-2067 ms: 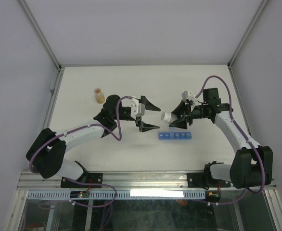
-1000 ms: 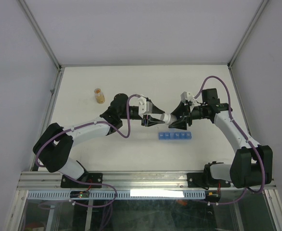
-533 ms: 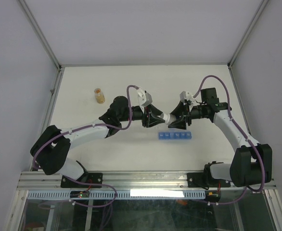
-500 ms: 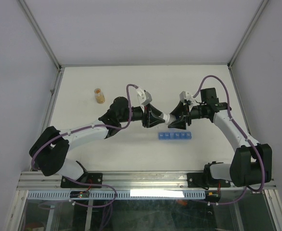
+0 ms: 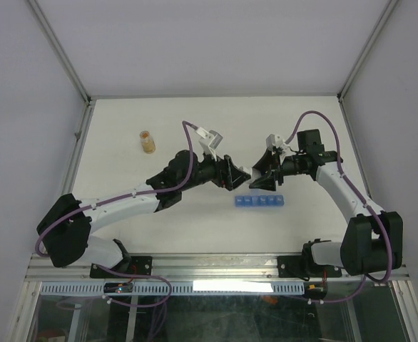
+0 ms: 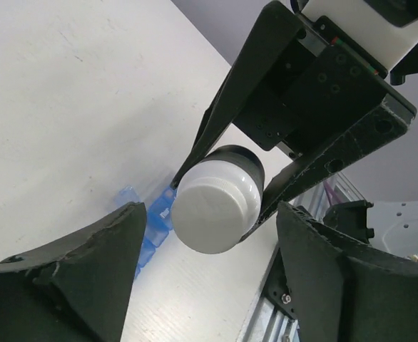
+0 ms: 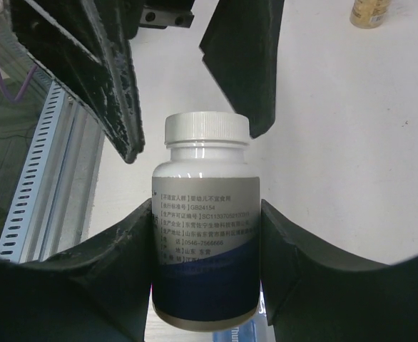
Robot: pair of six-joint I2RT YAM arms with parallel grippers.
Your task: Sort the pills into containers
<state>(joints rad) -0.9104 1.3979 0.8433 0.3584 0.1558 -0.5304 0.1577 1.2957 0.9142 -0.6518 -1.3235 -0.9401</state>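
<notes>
White table (image 5: 123, 117) below: we hold the pill bottle (image 7: 205, 214) clamped in right claw (image 7: 205, 246), cap (image 7: 207, 130) facing left claw (image 6: 210, 214), spread apart, presumably for uncapping.

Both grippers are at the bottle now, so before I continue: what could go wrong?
The left gripper is open either side of the white cap; closing off-line could pinch only its edge. The right gripper holds the bottle by its lower body, so twisting might spin it. It points sideways near the pill organizer; uncapped, its contents could spill.
</notes>
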